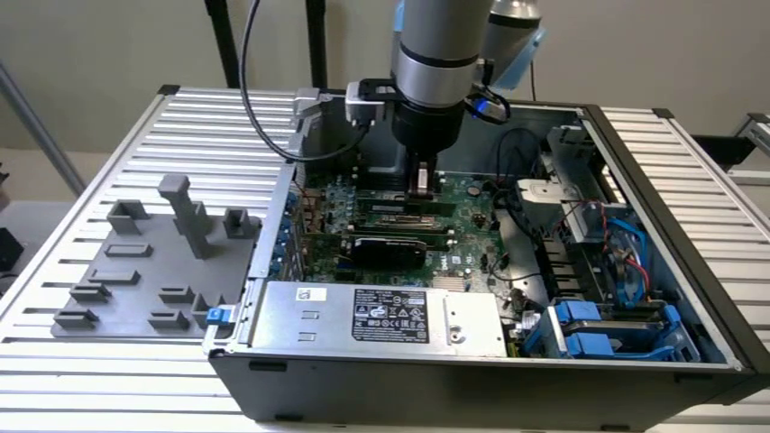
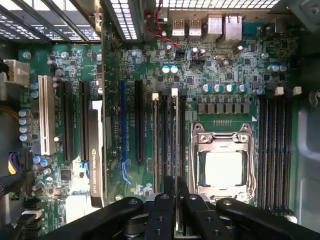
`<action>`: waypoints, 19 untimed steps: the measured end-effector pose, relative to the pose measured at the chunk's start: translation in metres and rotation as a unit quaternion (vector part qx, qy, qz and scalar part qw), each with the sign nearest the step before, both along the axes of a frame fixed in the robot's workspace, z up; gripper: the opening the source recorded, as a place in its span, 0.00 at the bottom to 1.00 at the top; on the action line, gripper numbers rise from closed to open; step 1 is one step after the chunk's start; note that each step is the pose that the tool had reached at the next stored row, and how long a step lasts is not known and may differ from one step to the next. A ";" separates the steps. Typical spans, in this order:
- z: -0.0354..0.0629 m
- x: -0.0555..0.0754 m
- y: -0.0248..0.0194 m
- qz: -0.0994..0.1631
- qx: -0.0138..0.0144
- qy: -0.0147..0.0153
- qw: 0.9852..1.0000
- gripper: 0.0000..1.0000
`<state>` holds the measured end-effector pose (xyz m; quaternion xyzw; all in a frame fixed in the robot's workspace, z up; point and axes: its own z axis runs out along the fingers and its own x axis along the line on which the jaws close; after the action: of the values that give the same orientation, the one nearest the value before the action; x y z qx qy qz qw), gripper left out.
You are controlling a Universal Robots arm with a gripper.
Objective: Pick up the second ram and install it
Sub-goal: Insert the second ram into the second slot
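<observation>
My gripper point(image 1: 419, 187) reaches down into the open computer case point(image 1: 673, 225), just above the green motherboard point(image 1: 463, 212). In the wrist view its black fingers point(image 2: 167, 197) stand close together around the second ram point(image 2: 176, 150), a thin green stick seen edge-on. The stick lines up with the memory slot right beside the silver CPU socket point(image 2: 223, 167). A neighbouring slot point(image 2: 156, 140) has a white clip at its end. In the exterior view the stick point(image 1: 419, 179) hangs upright under the fingers. I cannot tell whether it is seated in the slot.
A black graphics card point(image 2: 97, 150) stands in a slot farther from the socket. More memory slots point(image 2: 275, 150) lie on the socket's other side. The power supply point(image 1: 385, 316), blue drive bays point(image 1: 601, 329) and cables point(image 1: 517, 153) crowd the case. A grey fixture tray point(image 1: 144, 271) lies at the exterior view's left.
</observation>
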<state>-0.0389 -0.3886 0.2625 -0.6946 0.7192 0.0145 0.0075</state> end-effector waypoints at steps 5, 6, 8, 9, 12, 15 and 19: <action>-0.0091 0.000 -0.0002 0.016 0.000 0.000 1.000 0.00; -0.0109 0.000 -0.0002 0.016 0.000 0.000 1.000 0.00; -0.0145 0.000 -0.0002 0.016 0.000 0.000 1.000 0.00; -0.0164 0.000 0.0000 0.016 0.000 0.000 1.000 0.00; -0.0203 0.000 0.0015 0.014 0.000 0.003 1.000 0.00; -0.0237 0.000 0.0037 0.011 0.000 0.006 1.000 0.00; -0.0282 0.001 0.0043 0.009 0.000 0.008 1.000 0.00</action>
<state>-0.0378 -0.3842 0.2343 -0.7008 0.7131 0.0201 0.0019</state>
